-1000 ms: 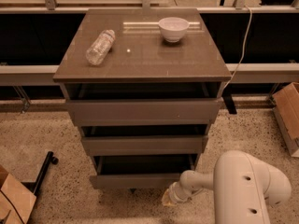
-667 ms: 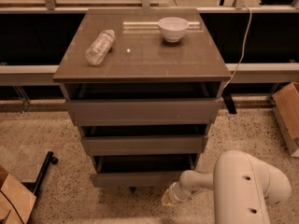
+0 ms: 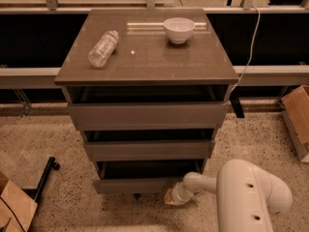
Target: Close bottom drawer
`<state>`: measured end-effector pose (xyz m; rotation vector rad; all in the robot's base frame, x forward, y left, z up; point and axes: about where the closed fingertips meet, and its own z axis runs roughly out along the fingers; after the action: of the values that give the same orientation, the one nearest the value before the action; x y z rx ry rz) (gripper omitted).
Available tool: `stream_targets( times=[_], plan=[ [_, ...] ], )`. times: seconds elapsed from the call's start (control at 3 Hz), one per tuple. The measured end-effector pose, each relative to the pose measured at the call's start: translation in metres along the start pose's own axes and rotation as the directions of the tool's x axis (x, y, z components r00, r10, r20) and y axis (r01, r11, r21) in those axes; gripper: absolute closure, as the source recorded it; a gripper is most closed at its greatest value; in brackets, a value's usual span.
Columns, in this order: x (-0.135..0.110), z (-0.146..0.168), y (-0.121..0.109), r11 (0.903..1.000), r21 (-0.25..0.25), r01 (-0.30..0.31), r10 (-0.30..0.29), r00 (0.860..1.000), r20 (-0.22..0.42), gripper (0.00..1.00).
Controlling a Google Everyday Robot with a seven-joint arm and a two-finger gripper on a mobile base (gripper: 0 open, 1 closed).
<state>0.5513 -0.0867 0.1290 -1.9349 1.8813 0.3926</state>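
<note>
The bottom drawer (image 3: pixel 135 185) is the lowest and narrowest of three grey-brown handleless drawers in a cabinet. It stands pulled out, its dark inside showing above the flat front panel. My white arm (image 3: pixel 251 197) reaches in from the lower right. The gripper (image 3: pixel 170 195) is at the right end of the bottom drawer's front, low near the floor, close to or touching the panel.
The middle drawer (image 3: pixel 147 150) and top drawer (image 3: pixel 147 114) are also pulled out. On the cabinet top (image 3: pixel 145 62) lie a plastic bottle (image 3: pixel 103 48) and a white bowl (image 3: pixel 179 30). Cardboard boxes stand at the right (image 3: pixel 298 115) and lower left (image 3: pixel 14 208). A black stand foot (image 3: pixel 43 175) lies on the speckled floor.
</note>
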Motion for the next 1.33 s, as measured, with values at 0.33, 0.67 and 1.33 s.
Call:
stream_targets(
  times=[0.33, 0.67, 1.33],
  plan=[
    [-0.001, 0.015, -0.022, 0.9998, 0.008, 0.02, -0.02, 0.997, 0.072, 1.0],
    [0.008, 0.009, -0.042, 0.9987, 0.03, 0.042, -0.044, 0.996, 0.072, 1.0],
    [0.007, 0.012, -0.04, 0.9988, 0.025, 0.043, -0.044, 0.996, 0.074, 0.81]
  ],
)
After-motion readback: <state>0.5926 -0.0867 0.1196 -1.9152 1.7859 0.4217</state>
